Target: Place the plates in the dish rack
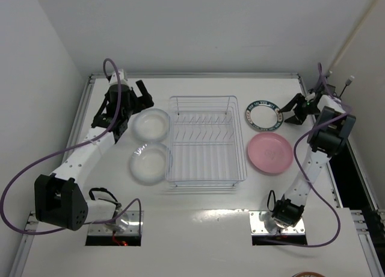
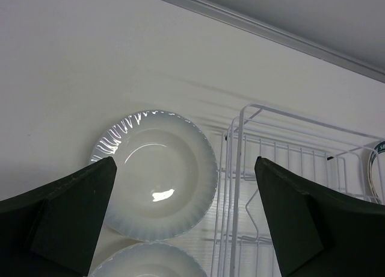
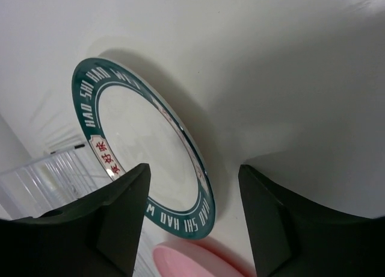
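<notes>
the dish rack [image 1: 207, 141] stands in the middle of the white counter [image 1: 204, 211], its long side running away from the arm bases and its row of upright prongs in the far half. all four plates lie flat on the counter outside it, two on each side.

on the left, the far whitish plate [image 1: 151, 124] sits just beside the rack's far left corner. the near whitish plate [image 1: 150, 163] lies right in front of it, their rims close together or touching; which one, i cannot tell. on the right, the patterned plate [image 1: 263, 114] lies near the rack's far right corner, and the pink plate [image 1: 270, 152] lies just nearer than it, beside the rack's right wall.

in the right wrist view the patterned plate [image 3: 138, 144] shows a dark green rim with white lettering and a small white patch with red characters. an edge of the pink plate [image 3: 186, 259] shows below it.

the left fingers [image 2: 72, 217] are spread wide and grasp nothing. they hang over the far left part of the counter, looking down at the far whitish plate [image 2: 159, 174] with the rack's corner [image 2: 283, 168] to one side.

the right fingers [image 3: 120, 211] are also spread apart and grasp nothing. they are low at the right edge of the patterned plate, whose rim shows between them. whether either finger touches it i cannot tell.
</notes>
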Controlling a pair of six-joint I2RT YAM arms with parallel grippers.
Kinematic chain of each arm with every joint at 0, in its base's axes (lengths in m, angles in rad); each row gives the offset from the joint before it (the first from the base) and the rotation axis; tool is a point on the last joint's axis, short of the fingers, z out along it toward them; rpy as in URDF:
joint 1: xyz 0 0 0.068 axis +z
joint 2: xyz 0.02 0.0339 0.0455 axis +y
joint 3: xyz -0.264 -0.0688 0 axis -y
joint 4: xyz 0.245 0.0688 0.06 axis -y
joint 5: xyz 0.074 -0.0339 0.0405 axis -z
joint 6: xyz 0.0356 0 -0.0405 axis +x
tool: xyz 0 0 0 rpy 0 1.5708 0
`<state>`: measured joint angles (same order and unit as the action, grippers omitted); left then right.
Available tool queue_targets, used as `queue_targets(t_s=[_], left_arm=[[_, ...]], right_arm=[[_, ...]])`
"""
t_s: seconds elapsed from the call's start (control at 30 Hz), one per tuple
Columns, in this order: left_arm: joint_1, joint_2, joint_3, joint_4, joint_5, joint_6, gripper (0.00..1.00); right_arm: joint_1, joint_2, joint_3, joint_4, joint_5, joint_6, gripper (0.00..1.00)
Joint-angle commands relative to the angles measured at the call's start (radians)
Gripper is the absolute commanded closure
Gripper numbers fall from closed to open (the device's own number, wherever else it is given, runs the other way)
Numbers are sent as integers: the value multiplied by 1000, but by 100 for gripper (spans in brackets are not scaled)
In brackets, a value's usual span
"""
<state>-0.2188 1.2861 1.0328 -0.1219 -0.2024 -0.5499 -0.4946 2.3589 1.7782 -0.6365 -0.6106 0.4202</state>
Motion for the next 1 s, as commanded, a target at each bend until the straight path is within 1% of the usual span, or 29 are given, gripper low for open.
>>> queue_targets(t_s=[0.0, 0.13, 0.2, 0.3, 0.5, 0.6, 0.63, 0.8, 0.83, 0.87, 0.9, 0.97], left_arm=[[18, -1, 39, -19, -2, 11, 0], [18, 9, 39, -28, -11, 11, 0], [18, 9, 39, -28, -11, 2, 0], [18, 9, 39, -28, -11, 2, 0], [18, 9, 39, -28, -11, 2, 0], [18, 18, 39, -28, -11, 2, 0], [18, 18, 39, -28, -11, -7, 0], [18, 18, 39, -28, -11, -7, 0], [18, 18, 39, -28, -11, -7, 0], [18, 9, 39, -28, -11, -7, 0], [18, 9, 39, -28, -11, -7, 0], [18, -1, 39, -38, -11, -7, 0]], right_arm=[[14, 48, 73, -87, 18, -103, 45], [33, 57, 93, -158, 54, -191, 52], [33, 47, 93, -176, 77, -216, 53], [44, 24, 72, -187, 87, -251, 53], [62, -13, 36, -206, 107, -270, 53], [62, -13, 36, -216, 107, -279, 61], [62, -13, 36, -216, 94, -279, 70], [71, -13, 36, -216, 74, -270, 83], [71, -13, 36, -216, 74, -258, 87], [71, -13, 27, -206, 65, -258, 96], [71, -24, 27, -206, 64, -258, 100], [71, -42, -5, -193, 78, -247, 100]])
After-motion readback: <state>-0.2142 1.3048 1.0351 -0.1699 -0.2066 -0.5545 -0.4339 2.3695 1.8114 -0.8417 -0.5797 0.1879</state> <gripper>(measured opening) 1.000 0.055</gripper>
